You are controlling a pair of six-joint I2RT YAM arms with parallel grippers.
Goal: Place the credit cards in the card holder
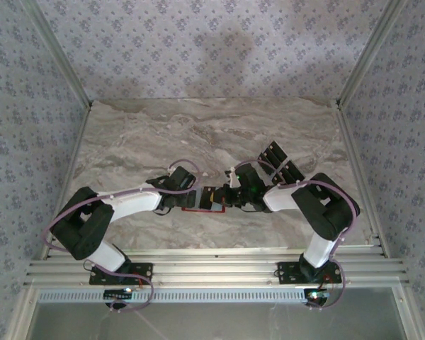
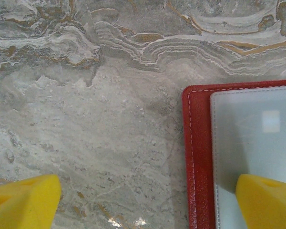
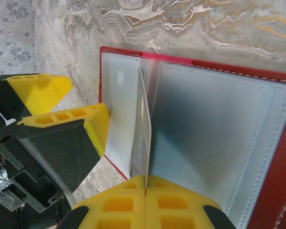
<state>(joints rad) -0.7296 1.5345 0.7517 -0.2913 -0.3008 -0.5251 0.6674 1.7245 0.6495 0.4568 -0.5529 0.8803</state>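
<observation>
My right jaws are pressed fully together, yellow fingertips (image 3: pixel 119 202) pinching the lower edge of a thin pale leaf (image 3: pixel 143 119). The leaf stands on edge out of the open card holder (image 3: pixel 214 129), and I can't tell whether it is a card or one of the holder's own sleeves.

My left jaws stand wide apart with nothing between them. From the left wrist, one fingertip (image 2: pixel 267 200) sits over the holder's grey-silver inner panel and the other (image 2: pixel 24 202) is over bare marble. From the right wrist, that inner fingertip lies against the left edge of the panel, apparently touching it.

The card holder lies opened flat, red cover down with the grey inside facing up. It sits on the marble surface (image 1: pixel 163 134) between the two wrists, toward the near middle.

The credit cards (image 1: pixel 276 154) show as dark rectangles farther back and to the right. They lie just beyond the right forearm, apart from the holder.
</observation>
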